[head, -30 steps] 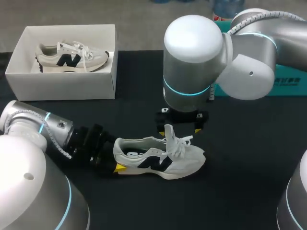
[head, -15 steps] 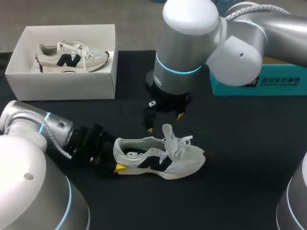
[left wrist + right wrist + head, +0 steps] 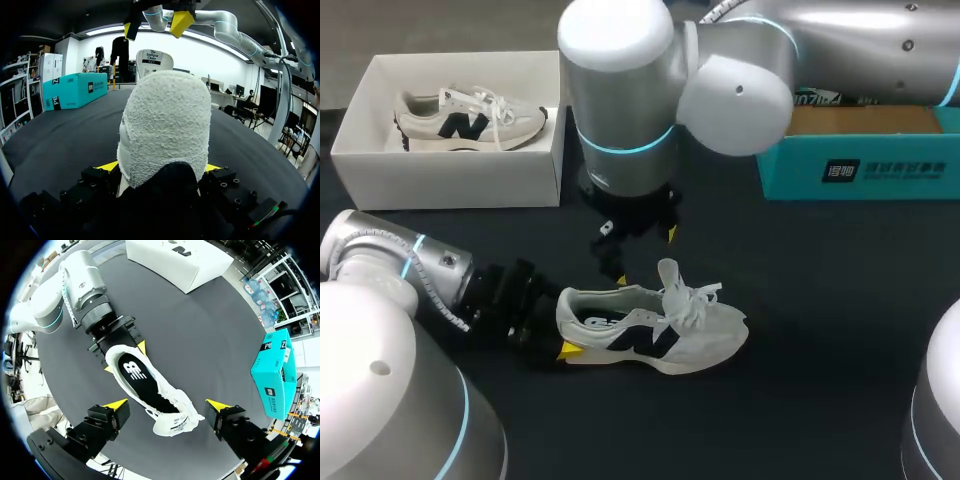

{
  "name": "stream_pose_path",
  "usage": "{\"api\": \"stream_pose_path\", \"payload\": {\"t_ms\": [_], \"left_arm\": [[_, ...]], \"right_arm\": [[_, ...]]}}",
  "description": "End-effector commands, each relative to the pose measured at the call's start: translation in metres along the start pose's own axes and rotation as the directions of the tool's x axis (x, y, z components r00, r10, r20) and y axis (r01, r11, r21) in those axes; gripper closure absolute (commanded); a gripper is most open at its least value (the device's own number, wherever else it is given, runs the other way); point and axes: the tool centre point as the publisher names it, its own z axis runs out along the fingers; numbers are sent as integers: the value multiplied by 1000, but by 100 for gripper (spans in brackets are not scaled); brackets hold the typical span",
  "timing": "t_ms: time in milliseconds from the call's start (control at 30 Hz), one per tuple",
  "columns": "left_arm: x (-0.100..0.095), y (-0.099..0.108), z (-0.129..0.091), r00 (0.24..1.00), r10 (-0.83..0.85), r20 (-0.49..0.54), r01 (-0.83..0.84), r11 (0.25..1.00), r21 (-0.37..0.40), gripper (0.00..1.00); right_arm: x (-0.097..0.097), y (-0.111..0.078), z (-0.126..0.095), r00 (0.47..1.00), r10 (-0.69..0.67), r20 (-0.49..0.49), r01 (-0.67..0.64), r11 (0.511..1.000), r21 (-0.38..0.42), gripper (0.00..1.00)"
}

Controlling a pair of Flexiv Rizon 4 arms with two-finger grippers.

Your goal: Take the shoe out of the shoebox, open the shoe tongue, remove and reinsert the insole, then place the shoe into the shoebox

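- The sneaker point(image 3: 655, 325) stood upright on the black table point(image 3: 840, 330), out of the white shoebox point(image 3: 450, 180) at the far left. Its toe pointed right.
- The left gripper point(image 3: 564, 338) came in low from the left and was closed on the heel. A yellow tip pressed each side, probably to stop the sneaker sliding or tipping while the other arm worked on it.
- The right gripper point(image 3: 644, 256) hung above the sneaker's far side with its fingers spread wide and nothing between them. In its wrist view the collar opening lay between its tips, which looks like a line-up for the tongue or the insole point(image 3: 136, 374).
- That dark insole lay flat inside, so it appeared to be seated.
- A second sneaker point(image 3: 470, 118) lay on its side in the shoebox, and a teal box point(image 3: 860, 170) sat at the far right.
- In the left wrist view the heel filled the space ahead, hiding the laces and toe.
- In the head view the right arm's large joint left both tips of its gripper in view, but only one left fingertip showed.
- The laces hid how far the tongue was open.
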Motion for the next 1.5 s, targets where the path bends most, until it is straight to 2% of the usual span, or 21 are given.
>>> {"api": "stream_pose_path", "payload": {"t_ms": [33,367,500,633,733,800,833,867,900,1300,1467,1500], "left_arm": [[0,1,1,1000,0,1,0,1000,-1,100],[0,1,1,1000,0,1,0,1000,-1,100],[0,1,1,1000,0,1,0,1000,-1,100],[0,1,1,1000,0,1,0,1000,-1,100],[0,1,1,1000,0,1,0,1000,-1,100],[0,1,1,1000,0,1,0,1000,-1,100],[0,1,1,1000,0,1,0,1000,-1,100],[0,1,1,1000,0,1,0,1000,-1,100],[0,1,1,1000,0,1,0,1000,-1,100],[0,1,1,1000,0,1,0,1000,-1,100],[0,1,1,1000,0,1,0,1000,-1,100],[0,1,1,1000,0,1,0,1000,-1,100]], "right_arm": [[2,4,0,1000,1,5,-1,999,40,0],[2,4,0,1000,1,5,-1,999,40,0],[6,14,-2,982,-174,69,175,985,-3,0],[7,20,-1,949,-311,48,312,950,-8,0],[8,27,-4,909,-417,19,417,908,-42,0],[12,31,-6,862,-506,-6,504,860,-81,0],[15,33,-6,840,-543,-16,541,839,-60,0],[18,34,-5,832,-553,-41,553,833,-10,0],[18,32,-3,841,-537,-69,541,837,80,0],[18,32,-3,841,-537,-69,541,837,80,0],[29,36,10,797,-600,-70,603,797,41,0],[31,36,13,794,-604,-67,607,794,35,16]]}}
